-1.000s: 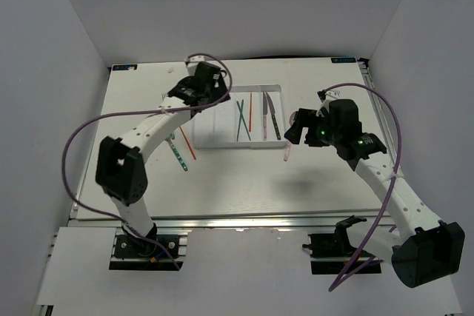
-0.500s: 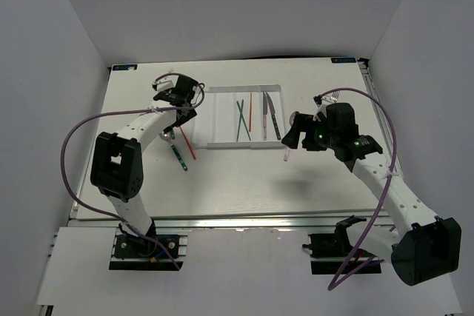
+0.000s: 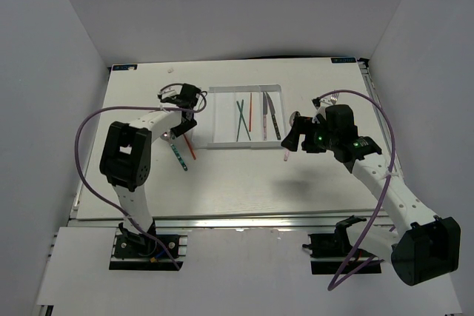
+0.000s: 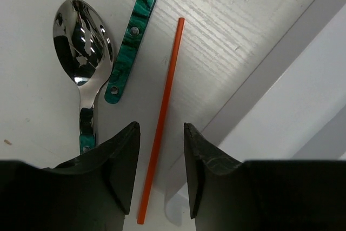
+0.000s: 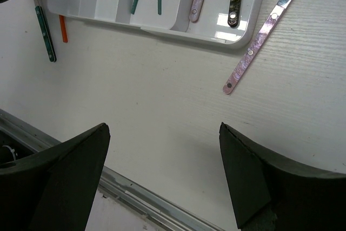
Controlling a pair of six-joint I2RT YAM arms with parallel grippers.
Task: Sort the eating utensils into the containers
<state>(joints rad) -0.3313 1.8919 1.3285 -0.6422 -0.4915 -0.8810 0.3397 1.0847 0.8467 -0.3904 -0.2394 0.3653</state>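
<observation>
Chopstick (image 4: 165, 106) lying on table (image 4: 227, 20) just beside left edge of tray (image 4: 303, 106); left gripper (image 4: 159, 133) straddling it, half-open, holding nothing. Right gripper (image 5: 163, 131) hanging wide, empty. Risk: thin stick rolling free, finger catching tray rim.

Pink-handled utensil (image 5: 258, 42), head beyond picture edge

From high above the near side, we look down on the whole table (image 3: 244, 183). Our left wrist camera hangs very close over the orange chopstick (image 4: 165, 106), just left of the white tray (image 3: 222, 123). Our right wrist camera looks down from higher onto the tray's near edge and shares that chopstick.
</observation>
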